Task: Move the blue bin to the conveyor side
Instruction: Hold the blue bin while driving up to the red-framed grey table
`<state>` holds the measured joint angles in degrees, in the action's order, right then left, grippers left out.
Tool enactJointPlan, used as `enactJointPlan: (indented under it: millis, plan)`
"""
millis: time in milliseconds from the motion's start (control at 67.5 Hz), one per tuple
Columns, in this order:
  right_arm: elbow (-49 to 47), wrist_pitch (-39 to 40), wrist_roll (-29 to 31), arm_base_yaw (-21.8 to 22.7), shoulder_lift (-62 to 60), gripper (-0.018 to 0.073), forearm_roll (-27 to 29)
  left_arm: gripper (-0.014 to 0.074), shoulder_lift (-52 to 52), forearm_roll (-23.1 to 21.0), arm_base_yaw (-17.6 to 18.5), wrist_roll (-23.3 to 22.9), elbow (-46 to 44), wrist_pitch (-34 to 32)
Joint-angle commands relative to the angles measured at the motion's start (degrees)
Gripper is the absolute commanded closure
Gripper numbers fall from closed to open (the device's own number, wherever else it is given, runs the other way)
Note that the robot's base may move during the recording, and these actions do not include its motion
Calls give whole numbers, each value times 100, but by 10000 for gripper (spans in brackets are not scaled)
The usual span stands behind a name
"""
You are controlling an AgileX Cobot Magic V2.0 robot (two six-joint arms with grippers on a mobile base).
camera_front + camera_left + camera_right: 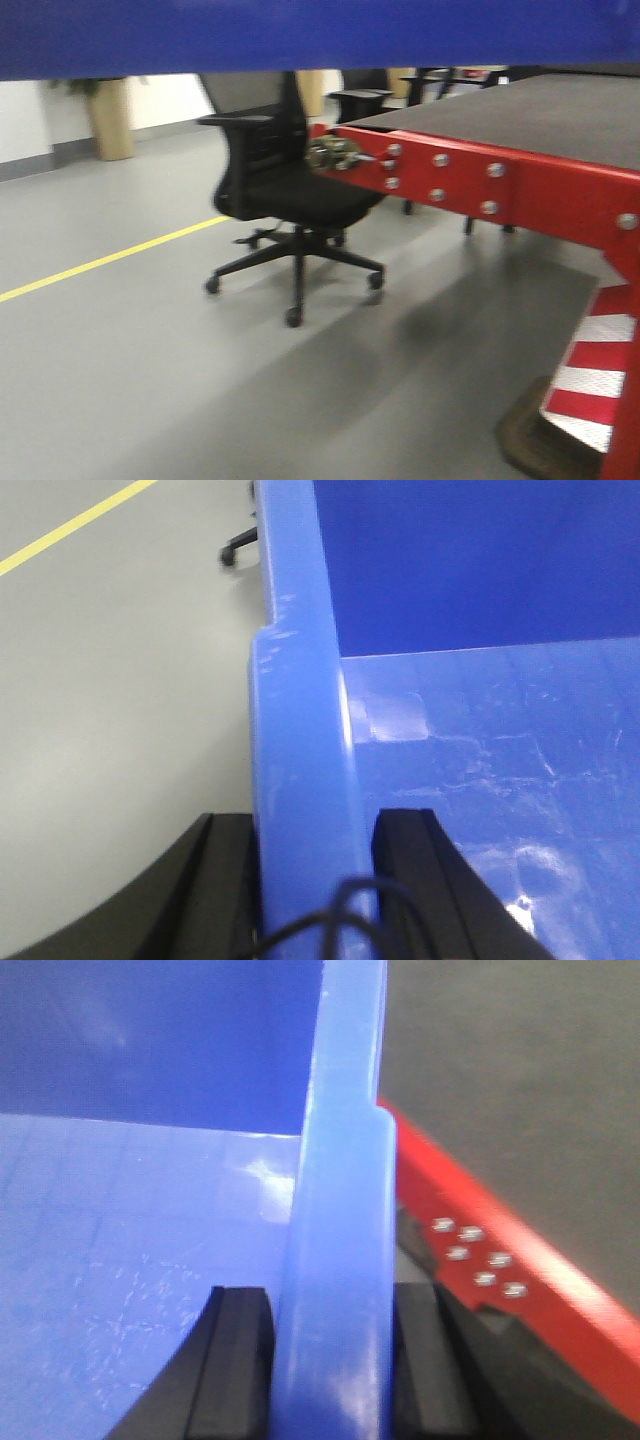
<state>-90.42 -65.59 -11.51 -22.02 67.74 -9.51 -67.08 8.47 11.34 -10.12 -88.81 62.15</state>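
Observation:
The blue bin fills the top of the front view as a blue band, held up in the air. In the left wrist view my left gripper is shut on the bin's left rim, one black finger outside and one inside. In the right wrist view my right gripper is shut on the bin's right rim in the same way. The conveyor's dark belt lies ahead at the right on a red frame. It also shows beside the bin's right wall.
A black office chair on castors stands on the grey floor by the conveyor's near corner. A yellow floor line runs at the left. A red-and-white striped leg stands at the lower right.

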Motion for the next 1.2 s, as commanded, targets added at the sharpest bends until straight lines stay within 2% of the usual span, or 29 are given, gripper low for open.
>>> enactJointPlan:
  millis: [0, 1185]
  plan:
    - [-93, 1129, 108, -45, -104, 631, 171, 612, 99, -272, 98, 48, -107, -658]
    - [-93, 1170, 108, -45, -104, 631, 171, 612, 99, -272, 98, 48, -107, -658]
